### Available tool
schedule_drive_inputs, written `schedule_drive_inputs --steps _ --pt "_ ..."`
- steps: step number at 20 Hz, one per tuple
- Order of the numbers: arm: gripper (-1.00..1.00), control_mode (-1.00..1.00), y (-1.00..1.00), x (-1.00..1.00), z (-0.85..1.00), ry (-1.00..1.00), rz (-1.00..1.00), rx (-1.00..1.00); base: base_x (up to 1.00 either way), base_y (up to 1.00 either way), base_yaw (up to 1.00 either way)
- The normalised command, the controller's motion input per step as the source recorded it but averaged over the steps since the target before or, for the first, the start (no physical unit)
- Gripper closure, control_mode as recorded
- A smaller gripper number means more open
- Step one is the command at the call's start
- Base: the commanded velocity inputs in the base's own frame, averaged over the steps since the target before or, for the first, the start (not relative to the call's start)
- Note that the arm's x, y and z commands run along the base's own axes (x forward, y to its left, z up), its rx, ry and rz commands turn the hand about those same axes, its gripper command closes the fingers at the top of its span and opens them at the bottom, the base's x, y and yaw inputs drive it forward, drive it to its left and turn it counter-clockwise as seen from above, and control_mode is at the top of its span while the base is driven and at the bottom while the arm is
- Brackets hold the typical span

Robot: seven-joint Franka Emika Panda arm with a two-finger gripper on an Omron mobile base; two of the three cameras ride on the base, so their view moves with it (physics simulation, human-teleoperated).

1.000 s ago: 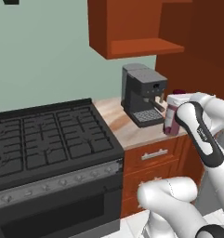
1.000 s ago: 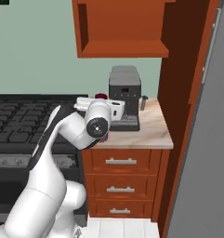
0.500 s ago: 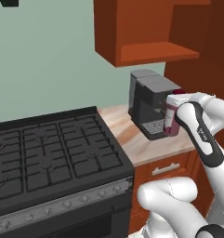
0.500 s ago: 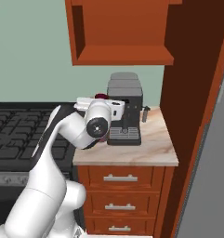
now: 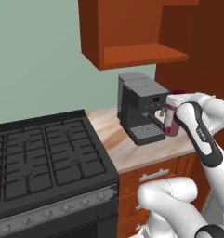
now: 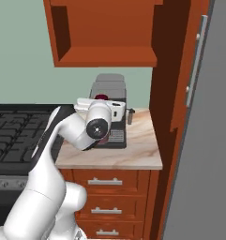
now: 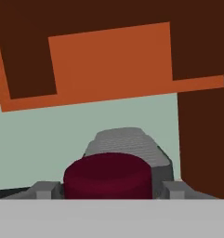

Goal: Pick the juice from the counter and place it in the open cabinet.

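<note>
The jaws are clenched on the small bottle of dark purple-red juice (image 5: 170,122), held clear of the marble-patterned surface (image 5: 132,151) beside the black coffee machine (image 5: 140,112). Pickup appears complete. Remaining: raise and place it in the reddish-brown open wall cabinet (image 6: 105,55).

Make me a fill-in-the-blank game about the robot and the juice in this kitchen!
1. The gripper holds the juice in front of the black ______ machine.
2. The juice's cap is dark ______.
3. The open cabinet hangs ______ the juice.
4. Left of the small counter sits a black ______.

Missing words: coffee; red; above; stove
</note>
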Motion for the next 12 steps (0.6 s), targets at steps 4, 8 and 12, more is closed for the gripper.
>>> schedule_drive_inputs --steps 4,8,12 --pt "1.00 1.00 0.00 0.00 0.00 0.00 0.00 0.00 0.30 -0.23 0.00" --pt "1.00 1.00 0.00 0.00 0.00 0.00 0.00 0.00 0.74 0.03 -0.06" --pt "1.00 1.00 0.00 0.00 0.00 0.00 0.00 0.00 0.53 0.00 -0.04"
